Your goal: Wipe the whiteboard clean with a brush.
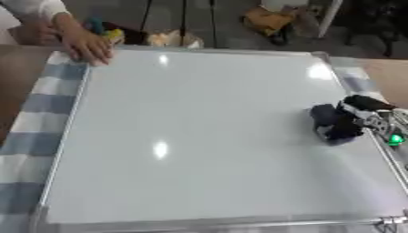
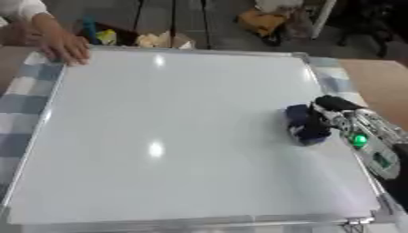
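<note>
A large whiteboard [image 1: 207, 136] with a silver frame lies flat and fills most of both views; its surface shows only light reflections. My right hand [image 2: 350, 119] comes in from the right edge, with its fingers curled round a dark blue brush [image 2: 303, 125]. The brush rests on the board near the right rim, about halfway down. A green light glows on my right wrist [image 2: 359, 140]. My left hand shows in neither view. A person's hand [image 1: 84, 43] rests on the board's far left corner.
A blue and white checked cloth [image 1: 32, 132] lies under the board along its left side. Brown tabletop [image 1: 390, 75] shows at the right. Beyond the far edge are bags and small coloured items [image 1: 267, 20] on the floor.
</note>
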Motion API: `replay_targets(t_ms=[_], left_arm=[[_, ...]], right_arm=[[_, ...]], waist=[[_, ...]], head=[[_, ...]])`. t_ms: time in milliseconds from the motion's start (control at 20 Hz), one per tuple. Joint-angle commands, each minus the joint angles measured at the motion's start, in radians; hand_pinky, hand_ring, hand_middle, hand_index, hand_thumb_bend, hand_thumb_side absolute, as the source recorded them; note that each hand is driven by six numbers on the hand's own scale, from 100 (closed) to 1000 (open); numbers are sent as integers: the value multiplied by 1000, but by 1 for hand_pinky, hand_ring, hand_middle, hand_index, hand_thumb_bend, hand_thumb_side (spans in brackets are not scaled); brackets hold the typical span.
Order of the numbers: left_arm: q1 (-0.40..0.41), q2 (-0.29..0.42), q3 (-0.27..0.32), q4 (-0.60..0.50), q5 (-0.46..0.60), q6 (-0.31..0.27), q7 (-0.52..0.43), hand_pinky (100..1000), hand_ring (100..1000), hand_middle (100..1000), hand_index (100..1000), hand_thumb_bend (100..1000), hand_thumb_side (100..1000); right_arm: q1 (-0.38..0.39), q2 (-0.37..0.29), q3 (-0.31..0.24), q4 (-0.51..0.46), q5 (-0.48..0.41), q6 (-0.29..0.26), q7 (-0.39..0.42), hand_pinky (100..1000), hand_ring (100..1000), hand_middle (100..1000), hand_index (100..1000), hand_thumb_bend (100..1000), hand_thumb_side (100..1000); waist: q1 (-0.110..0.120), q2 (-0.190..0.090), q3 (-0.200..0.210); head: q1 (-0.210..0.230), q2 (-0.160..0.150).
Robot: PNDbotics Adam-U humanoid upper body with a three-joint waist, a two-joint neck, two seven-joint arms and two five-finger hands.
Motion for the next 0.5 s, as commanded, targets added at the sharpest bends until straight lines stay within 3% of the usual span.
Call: replay_targets(t_ms=[50, 500], left_arm=[[-10, 11, -4, -18, 4, 3, -2, 371, 712, 616, 580, 126, 923], [-12, 10, -4, -18, 5, 5, -1, 372, 712, 616, 581, 126, 922]], right_arm=[[-13, 14, 27, -8, -5, -11, 19, 658, 660, 398, 362, 100, 569], [-41, 34, 64, -32, 5, -40, 49, 653, 658, 396, 361, 100, 558]], waist=[[1, -17, 6], [-4, -18, 14]], head=[[-6, -2], [-11, -3]])
